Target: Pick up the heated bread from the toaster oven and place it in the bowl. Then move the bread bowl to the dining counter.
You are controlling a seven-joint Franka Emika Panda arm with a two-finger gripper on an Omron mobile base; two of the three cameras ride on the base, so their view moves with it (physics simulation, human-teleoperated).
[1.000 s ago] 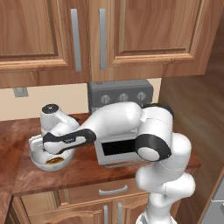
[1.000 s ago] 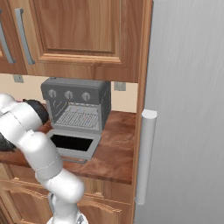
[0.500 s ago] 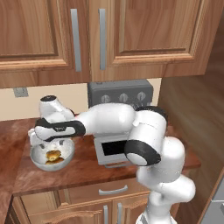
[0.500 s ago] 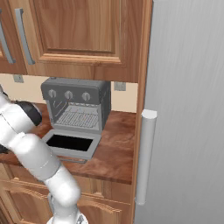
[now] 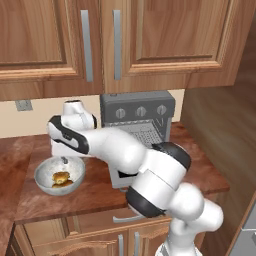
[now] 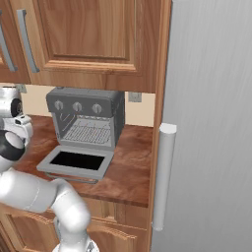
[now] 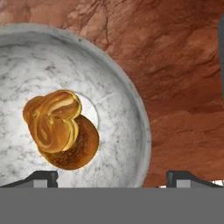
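The white marbled bowl point(image 5: 46, 171) stands on the kitchen counter left of the toaster oven point(image 5: 138, 111). The golden heated bread point(image 7: 53, 120) lies in the bowl point(image 7: 127, 100), resting on a darker flat brown piece point(image 7: 81, 151). My gripper point(image 5: 64, 159) hangs open just above the bowl, fingers pointing down, with nothing between them. In the hand view the gripper point(image 7: 112, 177) looks straight down, over the bowl's right part. The toaster oven point(image 6: 86, 117) has its door point(image 6: 76, 161) dropped open and its wire rack bare. The dining counter is out of view.
Reddish-brown counter top point(image 5: 102, 191) runs under the bowl and oven, with drawers below. Upper cabinets point(image 5: 100, 40) hang close above. A tall grey fridge with a long handle point(image 6: 163, 177) stands right of the oven. My arm reaches across the oven's front.
The gripper has opened wide and lifted up out of the bowl. The bread stays lying in the bowl.
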